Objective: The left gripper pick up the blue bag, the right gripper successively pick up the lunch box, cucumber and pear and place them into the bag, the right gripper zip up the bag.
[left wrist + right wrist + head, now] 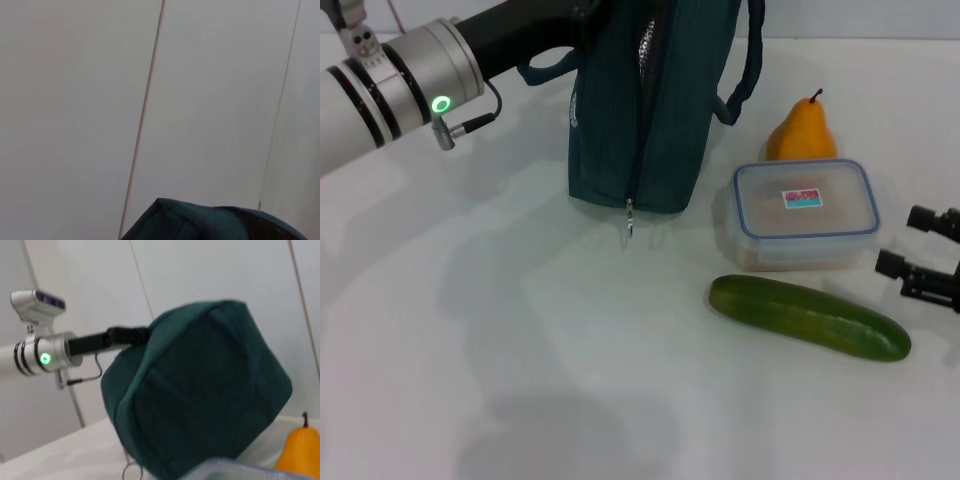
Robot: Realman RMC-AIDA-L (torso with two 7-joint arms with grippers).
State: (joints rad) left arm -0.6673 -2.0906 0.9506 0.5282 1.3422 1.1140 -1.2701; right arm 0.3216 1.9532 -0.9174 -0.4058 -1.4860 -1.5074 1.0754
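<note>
— What does the blue bag (645, 100) look like from where you stand?

— Dark teal fabric, held up and tilted by the left tool. A zipper runs down its near face and ends in a small metal ring pull (630, 222) hanging just above the surface. A rope-like handle (748, 60) loops down its side toward the pear.

— And the left tool (575, 25)?

— It reaches in from the silver wrist (415, 80), green light (441, 105) glowing, and its black end meets the bag's upper edge. From the right wrist view the black end (127, 335) sits right against the fabric at the top of the bag (200, 390). The fingers are nearly closed on the cloth.

— The right tool (925, 262)?

— Low at the edge of the surface, well away from the bag. Its two black fingers stand apart with nothing between them. The lunch box (806, 213) lies just beside it, toward the bag, clear with a bluish rim and a small pink-and-teal label (802, 198).

— Where are the other things?

— The pear (801, 132), yellow-orange with a dark stem, stands just behind the box, touching or nearly so. The cucumber (808, 317), long and glossy green, lies in front of the box, its thicker end near the right tool.

— Any room to move?

— Broad bare surface lies below the left tool, in front of the bag. Between the bag and the box there is only a narrow gap.
</note>
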